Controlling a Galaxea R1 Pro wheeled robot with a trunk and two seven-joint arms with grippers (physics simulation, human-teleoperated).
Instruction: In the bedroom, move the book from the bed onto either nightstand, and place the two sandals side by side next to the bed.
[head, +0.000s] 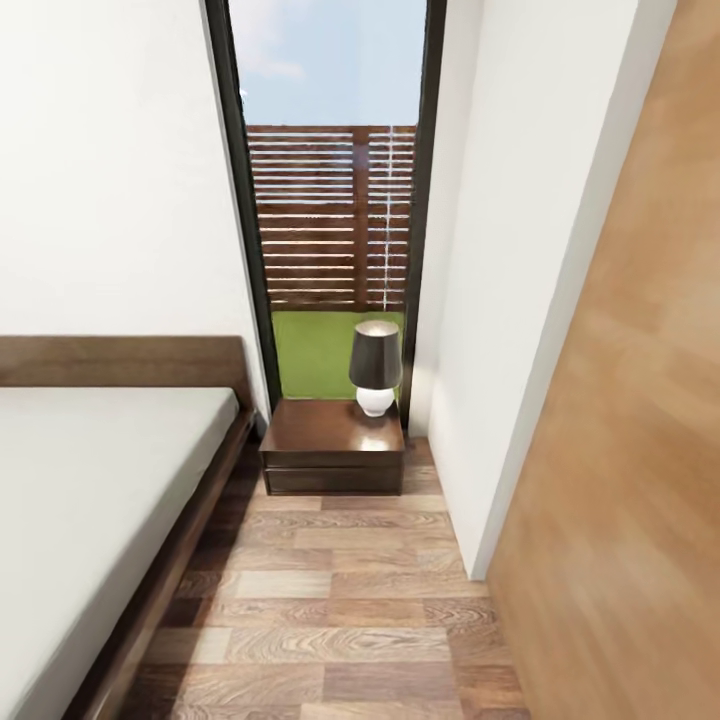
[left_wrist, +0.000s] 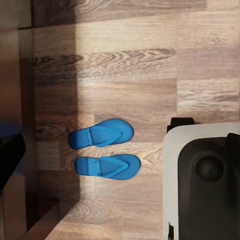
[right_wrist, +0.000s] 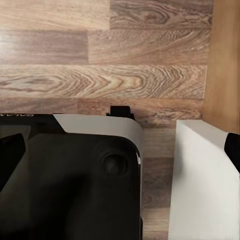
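Neither arm reaches into the head view, and both wrist cameras point straight down at the wood-plank floor (head: 340, 600), so the arms look like they hang low beside the robot's base (right_wrist: 75, 175). Black claw fingertips are visible at the left and right edges of both wrist views, so I can tell that both claws are spread wide.

The two sandals (left_wrist: 105, 150) are bright blue and lie flat on the floor in the left wrist view, side by side and nearly parallel, just apart from each other, near the base's white and black shell. A dark shadowed strip runs along the planks beside them.

Up ahead, the bed (head: 90, 500) sits on the left with a bare pale mattress and brown headboard. The nightstand (head: 333, 445) stands just past its corner, below the tall dark-framed window (head: 335, 200), carrying a small lamp (head: 375, 368) with a dark shade and white base. A white wall (head: 500, 300) and a light wooden panel (head: 630, 450) narrow the aisle on the right.
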